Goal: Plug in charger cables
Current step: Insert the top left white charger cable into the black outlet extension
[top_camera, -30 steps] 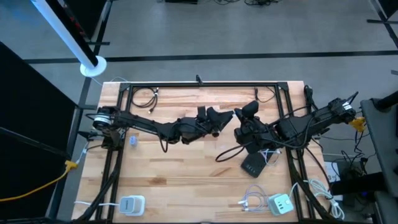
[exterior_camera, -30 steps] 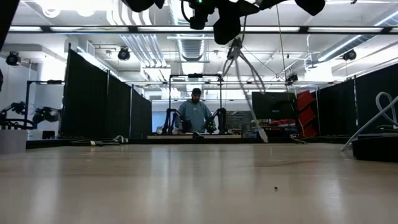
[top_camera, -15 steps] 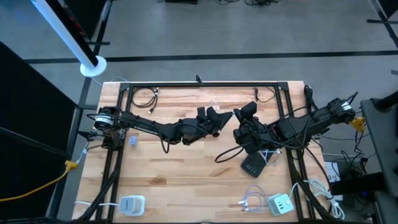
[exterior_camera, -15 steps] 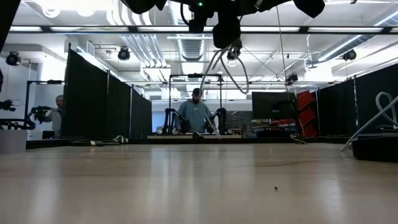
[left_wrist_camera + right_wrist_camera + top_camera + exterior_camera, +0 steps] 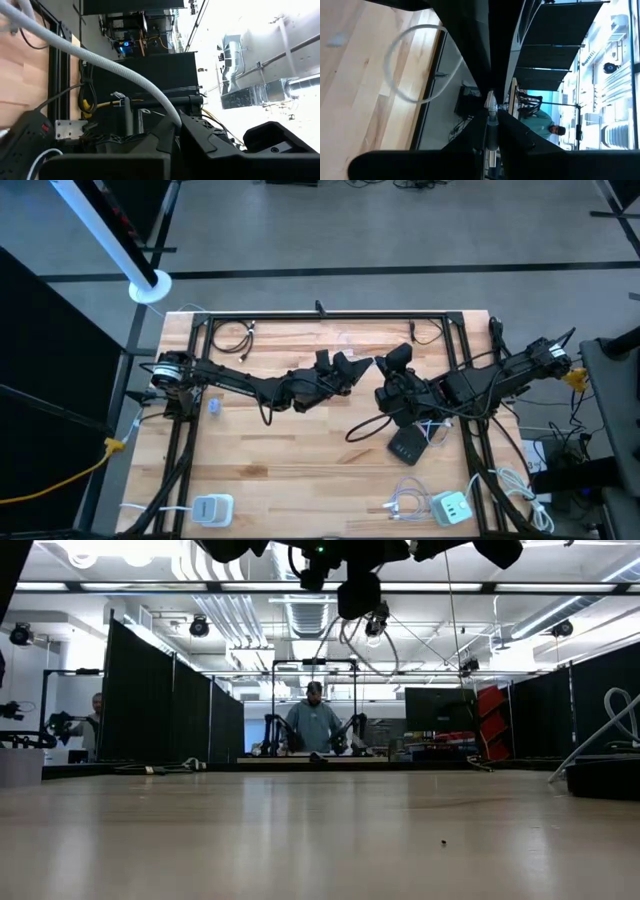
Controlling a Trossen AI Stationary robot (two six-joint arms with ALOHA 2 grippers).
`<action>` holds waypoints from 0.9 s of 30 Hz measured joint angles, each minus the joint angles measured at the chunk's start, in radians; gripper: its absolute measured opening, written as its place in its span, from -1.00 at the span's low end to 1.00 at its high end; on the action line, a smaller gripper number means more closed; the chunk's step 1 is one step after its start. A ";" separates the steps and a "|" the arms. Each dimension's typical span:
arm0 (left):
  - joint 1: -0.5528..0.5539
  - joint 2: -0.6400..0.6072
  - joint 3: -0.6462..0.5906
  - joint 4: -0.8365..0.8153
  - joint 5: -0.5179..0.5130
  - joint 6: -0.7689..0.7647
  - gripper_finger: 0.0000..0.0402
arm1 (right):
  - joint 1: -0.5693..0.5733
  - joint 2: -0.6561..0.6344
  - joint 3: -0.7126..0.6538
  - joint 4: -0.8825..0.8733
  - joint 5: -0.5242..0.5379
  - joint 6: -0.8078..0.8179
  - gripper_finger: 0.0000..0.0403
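A: In the high view, the left claw (image 5: 352,368) and the right claw (image 5: 400,358) are held close together above the middle of the table (image 5: 300,470). A black power strip (image 5: 408,445) lies just beside the right arm. How could this fail?

B: Both arms are crowded; a collision is risked if either is swung.

A: In the low view, a white cable (image 5: 352,640) is seen looped in the air beneath the claws, well above the table.

B: Its loop could be snagged, and the plug pulled askew.

A: In the left wrist view, the left claw (image 5: 177,131) is pressed together on the white cable (image 5: 125,75).

B: The thin cable could be slipped through.

A: In the right wrist view, the right claw (image 5: 492,116) is pinched on the cable's small plug (image 5: 491,106).

B: The plug could be twisted if the cable is tugged.
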 joint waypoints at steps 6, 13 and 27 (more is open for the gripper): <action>0.000 0.000 0.000 0.001 -0.003 0.105 -0.99 | 0.000 -0.002 0.002 -0.003 -0.029 0.051 -0.92; 0.002 -0.001 0.000 0.000 0.007 0.384 -1.00 | 0.002 -0.024 0.071 -0.088 -0.258 0.241 -0.49; -0.036 -0.012 0.000 0.001 0.281 1.005 -1.00 | -0.128 -0.030 0.337 -0.412 -0.889 0.605 0.11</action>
